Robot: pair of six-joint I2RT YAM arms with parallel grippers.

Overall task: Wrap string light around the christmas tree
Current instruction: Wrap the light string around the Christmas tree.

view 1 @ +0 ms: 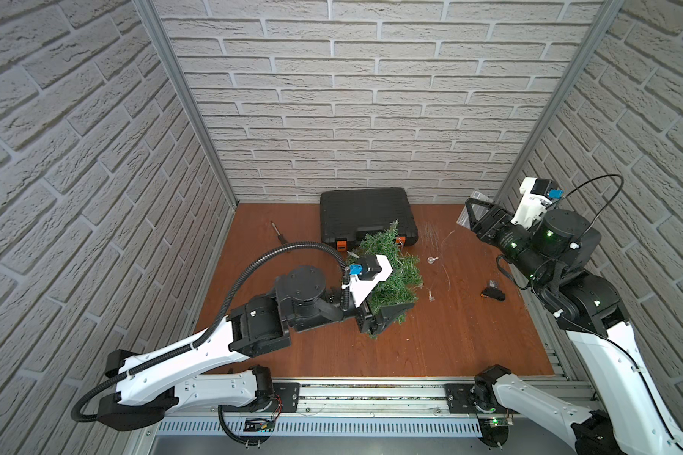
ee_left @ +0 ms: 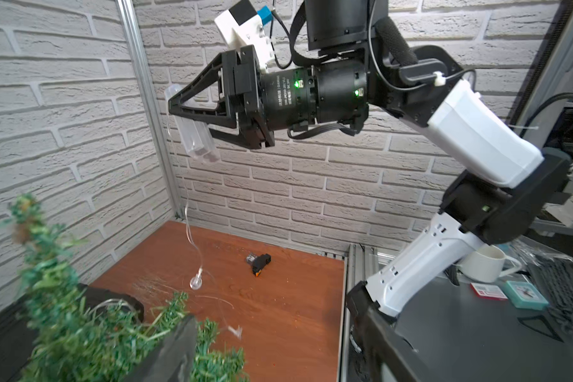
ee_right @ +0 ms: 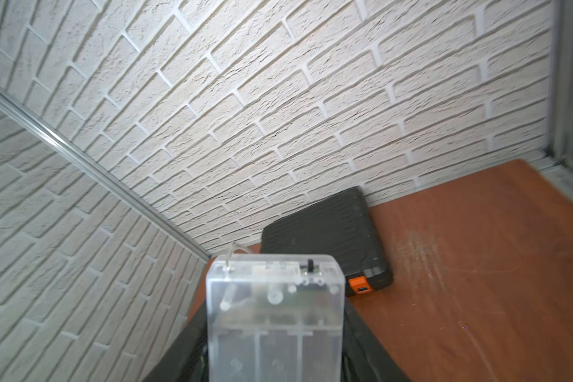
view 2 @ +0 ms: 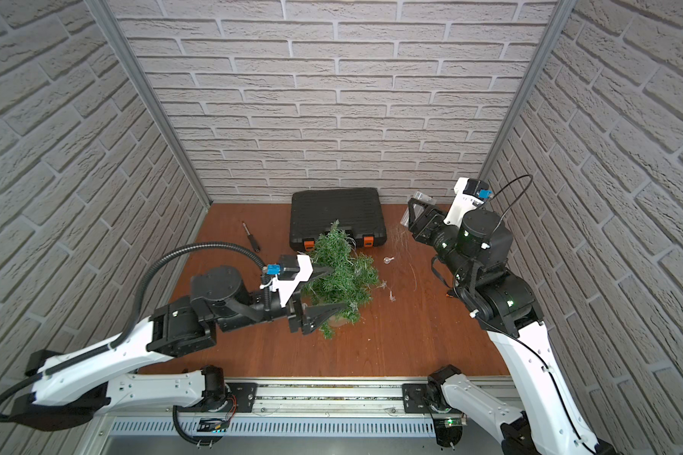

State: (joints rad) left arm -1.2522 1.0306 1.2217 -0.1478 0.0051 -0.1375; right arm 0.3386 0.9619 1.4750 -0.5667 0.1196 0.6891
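Observation:
The christmas tree [view 1: 391, 252] [view 2: 340, 260] stands mid-floor, a small green conifer. My left gripper [view 2: 340, 287] [view 1: 403, 287] is open high at the tree, and branches [ee_left: 90, 330] press round its far finger [ee_left: 166, 350]. Held high by the back right corner, my right gripper [view 1: 472, 220] [ee_right: 273, 330] is shut on the string light's clear battery box [ee_right: 273, 317] [ee_left: 196, 139] [view 2: 413, 208]. Thin wire hangs from the box to a round bulb [view 1: 432, 260] [ee_left: 196, 282] and a star [view 1: 430, 295] [ee_left: 235, 330] on the floor, then runs into the branches.
A black case with orange latches [view 1: 365, 214] [ee_right: 328, 238] lies against the back wall right behind the tree. A screwdriver [view 1: 280, 233] lies at the back left. A small black and orange part [view 1: 493, 293] [ee_left: 260, 261] sits on the floor by the right arm.

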